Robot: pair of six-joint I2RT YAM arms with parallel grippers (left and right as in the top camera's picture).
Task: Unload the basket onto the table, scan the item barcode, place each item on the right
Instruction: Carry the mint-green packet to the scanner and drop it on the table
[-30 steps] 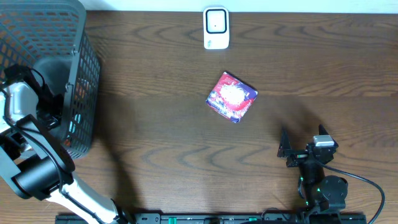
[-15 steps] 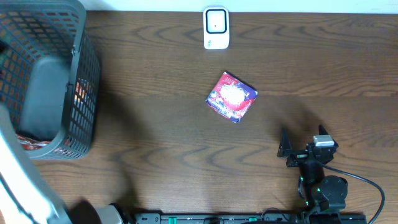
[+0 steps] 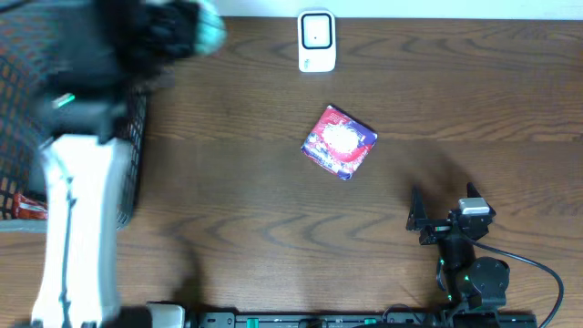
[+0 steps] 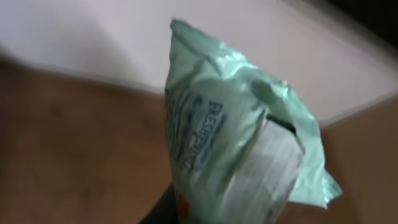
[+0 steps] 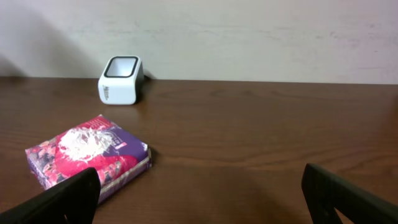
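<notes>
Left jaws: clamped on a pale green packet [image 4: 242,143], high above the bench's [image 3: 237,210] left rear
Right jaws: wide apart, empty
Scanner [image 3: 317,41]: back edge
Box [image 3: 339,140]: mid-bench

Shop checkout — barcode scanner [image 3: 317,41], mesh basket [image 3: 132,150].

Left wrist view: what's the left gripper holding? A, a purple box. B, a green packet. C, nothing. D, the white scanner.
B: the green packet fills that view close up, while the purple box and scanner sit untouched in the overhead view.
</notes>
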